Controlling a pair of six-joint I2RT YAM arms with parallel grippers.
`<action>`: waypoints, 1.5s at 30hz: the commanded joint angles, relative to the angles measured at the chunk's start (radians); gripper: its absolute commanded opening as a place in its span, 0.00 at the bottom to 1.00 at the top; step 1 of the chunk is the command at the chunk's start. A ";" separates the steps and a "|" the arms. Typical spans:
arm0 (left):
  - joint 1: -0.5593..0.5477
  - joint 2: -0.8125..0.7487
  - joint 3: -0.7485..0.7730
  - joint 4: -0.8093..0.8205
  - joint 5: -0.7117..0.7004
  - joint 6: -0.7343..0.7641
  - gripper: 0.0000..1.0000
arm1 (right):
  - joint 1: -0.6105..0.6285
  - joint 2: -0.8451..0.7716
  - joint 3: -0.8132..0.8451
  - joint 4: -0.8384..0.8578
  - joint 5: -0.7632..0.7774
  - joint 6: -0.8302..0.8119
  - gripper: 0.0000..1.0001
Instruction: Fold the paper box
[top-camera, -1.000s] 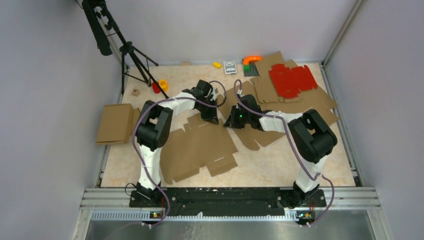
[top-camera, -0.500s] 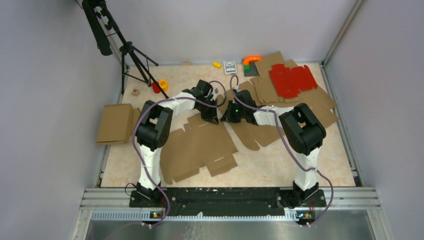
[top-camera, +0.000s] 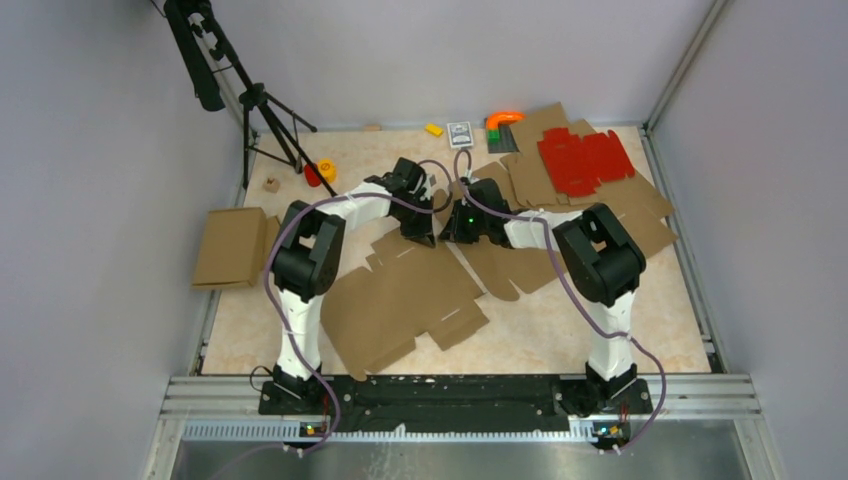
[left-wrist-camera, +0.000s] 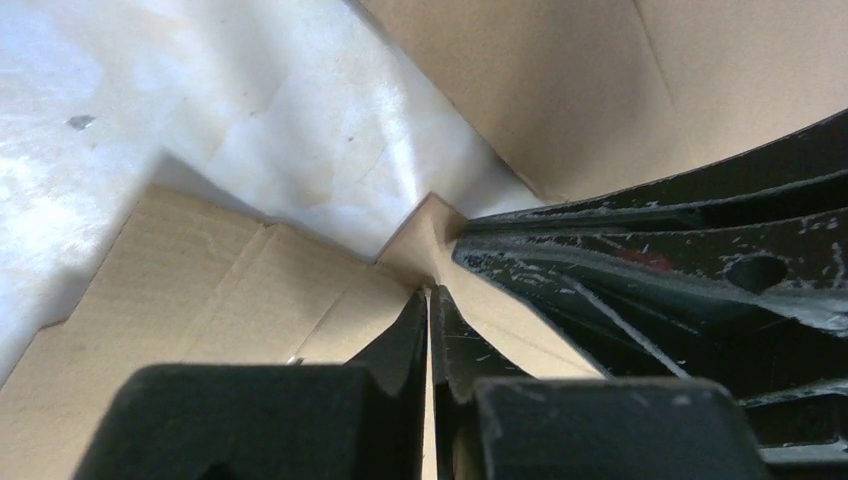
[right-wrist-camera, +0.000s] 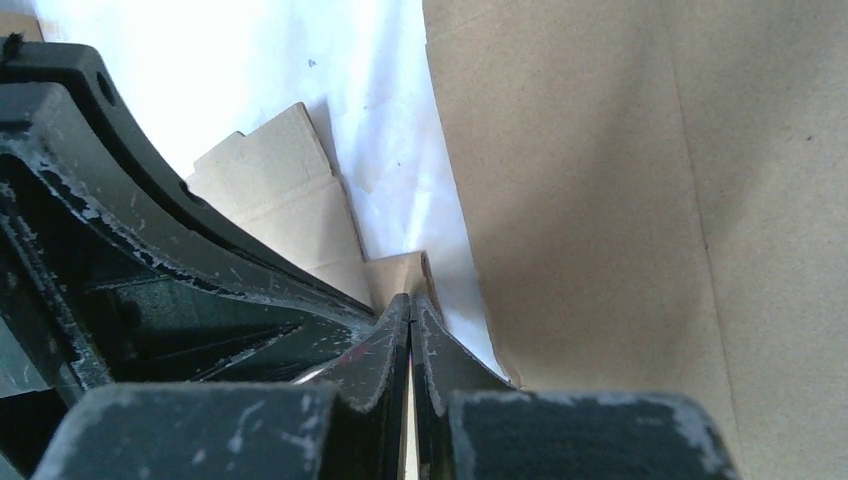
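So the worktop is beige, and the paper box is lying on it flat and unfolded. It sits skewed, with its long axis slanting from the near left up toward the far right. Its far corner ends right at the two sets of jaws, so nearly the whole sheet spreads out on the near side of them, mostly under the left arm.

Another brown sheet lies just right of the right arm's jaws. The two sets of jaws are almost touching each other.

Both are pressed tight together with only a thin sliver of cardboard between them. They look pinched on the same little corner tab of the paper box, which pokes out just past the tips.
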 joint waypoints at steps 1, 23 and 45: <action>-0.001 -0.117 0.019 -0.065 -0.106 0.034 0.05 | -0.007 0.034 -0.013 -0.060 0.091 -0.080 0.00; 0.243 -0.408 -0.367 0.000 -0.257 -0.039 0.57 | 0.001 0.003 -0.011 -0.074 0.082 -0.145 0.00; 0.237 -0.300 -0.378 0.045 -0.045 -0.010 0.36 | 0.000 -0.001 -0.017 -0.064 0.055 -0.143 0.00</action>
